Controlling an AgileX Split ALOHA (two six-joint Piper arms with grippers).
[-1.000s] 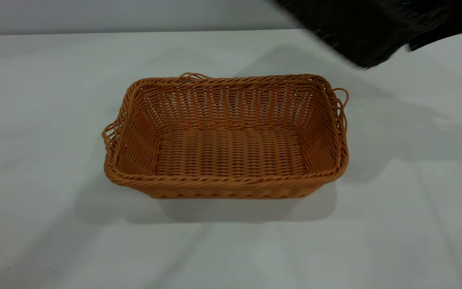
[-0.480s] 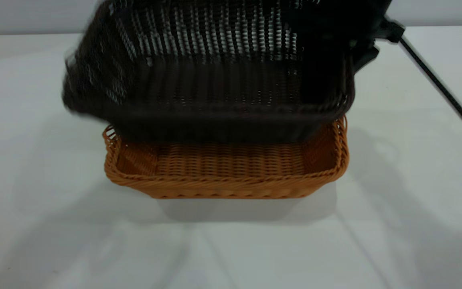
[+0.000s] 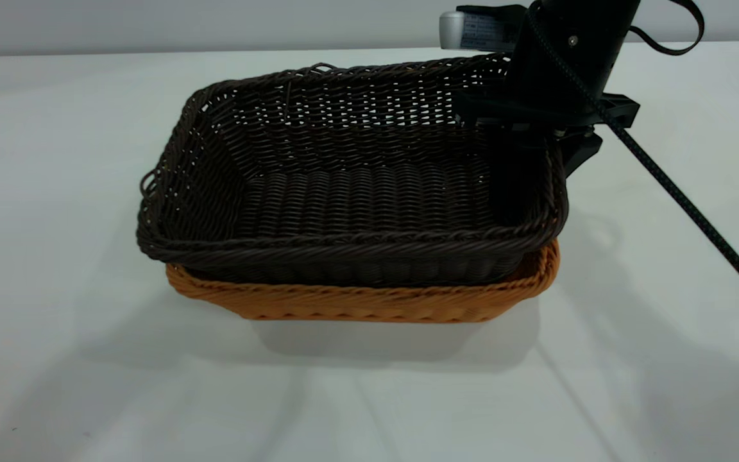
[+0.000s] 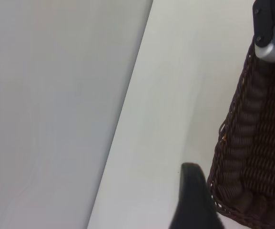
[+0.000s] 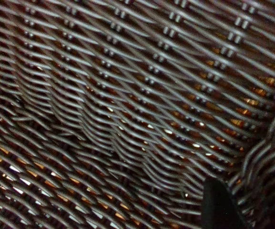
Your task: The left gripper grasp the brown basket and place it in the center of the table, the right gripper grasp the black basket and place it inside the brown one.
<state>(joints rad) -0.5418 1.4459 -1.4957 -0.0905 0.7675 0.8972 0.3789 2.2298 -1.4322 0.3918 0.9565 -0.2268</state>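
black basket (image 3: 344, 192) in brown basket (image 3: 369, 301); both on table (image 3: 55, 353)

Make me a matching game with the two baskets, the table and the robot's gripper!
Things:
1. black basket
2. brown basket
3. table
4. right gripper

Descriptions:
A. white, underneath everything
B. at the dark basket's right end wall
C. nested on top, rim sticking up higher
D. at the bottom, only its orange rim and side showing

Pairs: 1-C, 2-D, 3-A, 4-B

The black basket (image 3: 350, 192) hid most of the brown basket (image 3: 369, 301); its wall hid my right gripper's (image 3: 539, 160) fingertips.
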